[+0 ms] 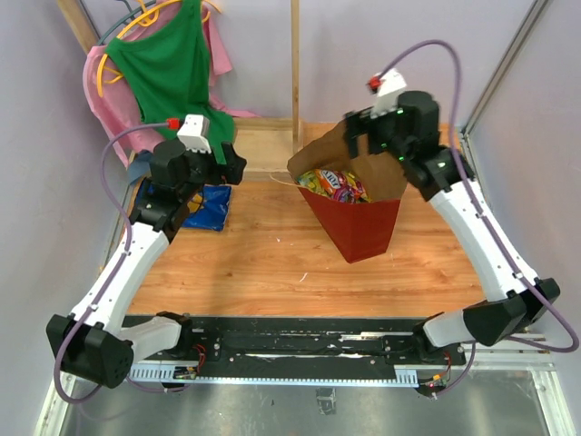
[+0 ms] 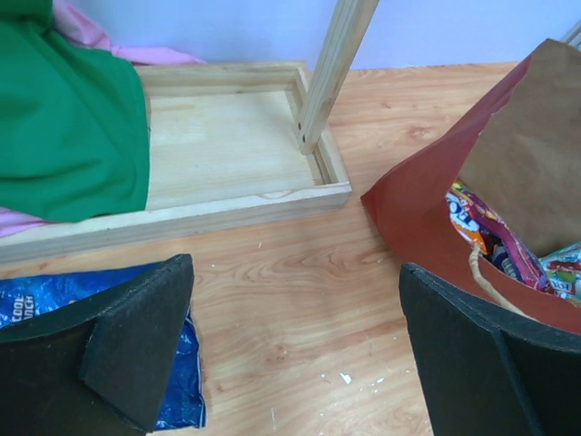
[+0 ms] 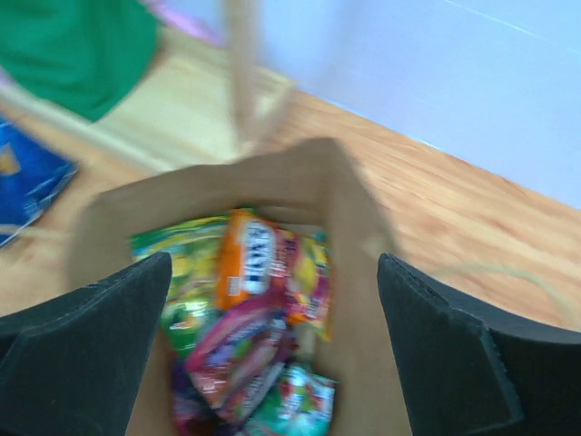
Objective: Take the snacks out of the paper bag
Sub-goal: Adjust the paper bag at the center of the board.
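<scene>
Right gripper (image 3: pixel 272 272) was wide open and empty, hanging just over the mouth of the tall dark red paper bag (image 3: pixel 354 218) with its brown kraft lining. The glossy candy packets (image 3: pixel 227 359) were piled inside, straight below the jaws. Light, crinkly, slippery stuff I reckon, so I'd pinch a flat edge of the orange packet (image 3: pixel 245 259) on top. Left gripper (image 2: pixel 295 272) was open too, with the big blue chip bag (image 2: pixel 54 295) lying flat just beside it, outside the paper bag.

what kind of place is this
Probably a robot lab cell: two arms bolted to a walled-in wooden table, with props, hung clothes and a paper bag of snacks.
</scene>
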